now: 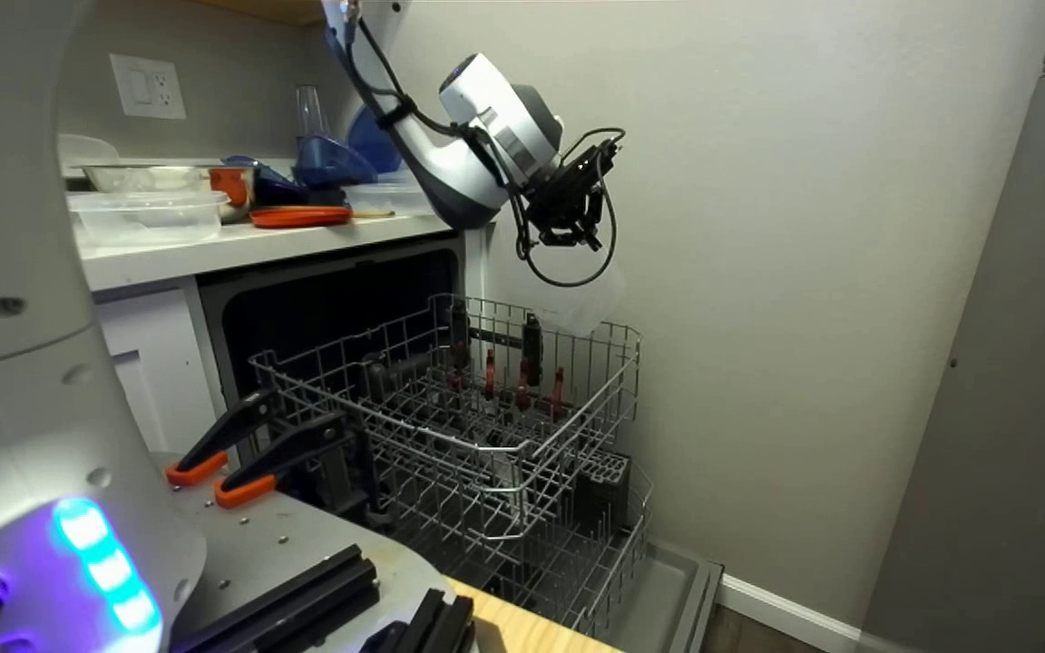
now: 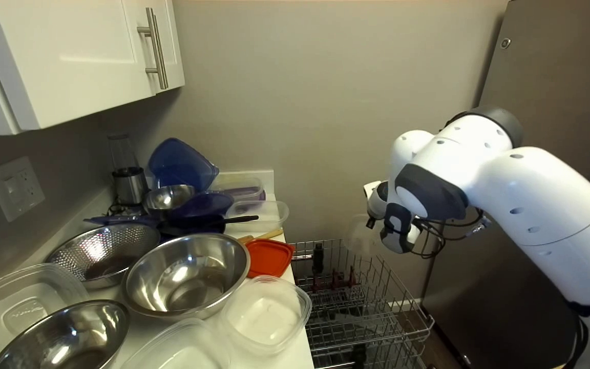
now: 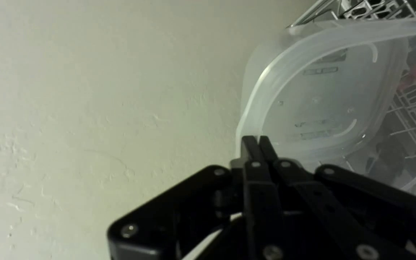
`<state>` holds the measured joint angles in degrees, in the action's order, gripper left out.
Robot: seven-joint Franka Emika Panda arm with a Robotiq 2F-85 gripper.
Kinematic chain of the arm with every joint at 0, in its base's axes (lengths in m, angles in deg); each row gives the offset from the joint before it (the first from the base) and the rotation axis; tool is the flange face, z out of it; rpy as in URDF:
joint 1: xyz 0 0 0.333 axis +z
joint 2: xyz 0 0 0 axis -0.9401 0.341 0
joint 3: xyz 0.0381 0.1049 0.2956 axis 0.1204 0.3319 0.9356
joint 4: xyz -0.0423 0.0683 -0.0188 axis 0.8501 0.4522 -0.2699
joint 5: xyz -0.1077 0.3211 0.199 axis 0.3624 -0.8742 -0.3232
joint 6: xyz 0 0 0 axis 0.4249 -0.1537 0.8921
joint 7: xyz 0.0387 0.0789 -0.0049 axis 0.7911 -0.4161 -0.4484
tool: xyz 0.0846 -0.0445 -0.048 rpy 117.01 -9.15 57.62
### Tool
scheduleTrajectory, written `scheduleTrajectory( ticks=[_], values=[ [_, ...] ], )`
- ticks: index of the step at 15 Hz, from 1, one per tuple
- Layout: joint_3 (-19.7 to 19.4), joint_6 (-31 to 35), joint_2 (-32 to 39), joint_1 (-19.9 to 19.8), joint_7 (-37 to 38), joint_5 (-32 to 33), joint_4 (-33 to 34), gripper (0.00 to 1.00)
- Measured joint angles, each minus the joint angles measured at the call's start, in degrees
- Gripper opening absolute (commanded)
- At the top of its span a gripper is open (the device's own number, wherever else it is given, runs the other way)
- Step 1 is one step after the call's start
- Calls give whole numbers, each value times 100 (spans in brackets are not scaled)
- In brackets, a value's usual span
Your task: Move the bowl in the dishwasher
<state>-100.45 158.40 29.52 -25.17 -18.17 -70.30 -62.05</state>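
1. Arm base (image 1: 14,426): far left of an exterior view. Indicator lights glow on its lower face.
2. Wall plate (image 1: 148,86): fixed to the wall above the counter (image 1: 305,243); carries a switch and a socket.
3. Clear container (image 1: 151,222): stands on the counter, near the front edge.
4. Clamps (image 1: 296,449): two, black with orange tips, at the edge of the base plate (image 1: 332,531).
5. Red lid (image 1: 300,217): lies flat on the counter.
6. Dishwasher (image 1: 332,304): below the counter, dark cavity exposed.
7. Upper rack (image 1: 502,448): extends out of the cavity, above the lower rack.
8. Gripper (image 3: 258,138): above the upper rack, near the wall. The fingers are drawn together, pinching the rim of the bowl.
9. Bowl (image 3: 316,101): translucent; suspended from the fingertips. In both exterior views it overlaps the far rim of the upper rack. Contact with the rack cannot be determined.
10. Cutlery basket (image 1: 602,499): below the level of the upper rack.
11. Grey panel (image 1: 985,363): tall; far right, well apart from the bowl.
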Motion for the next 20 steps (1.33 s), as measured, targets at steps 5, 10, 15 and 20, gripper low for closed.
scheduleTrajectory(
  ticks=[5,10,15,20],
  values=[
    [-168,237,607,545,-432,-1080,71,0],
    [-178,235,875,695,-514,-1462,337,0],
    [-286,235,1064,710,-657,-1484,617,0],
    [-415,235,1118,736,-888,-1484,786,0]
  ],
)
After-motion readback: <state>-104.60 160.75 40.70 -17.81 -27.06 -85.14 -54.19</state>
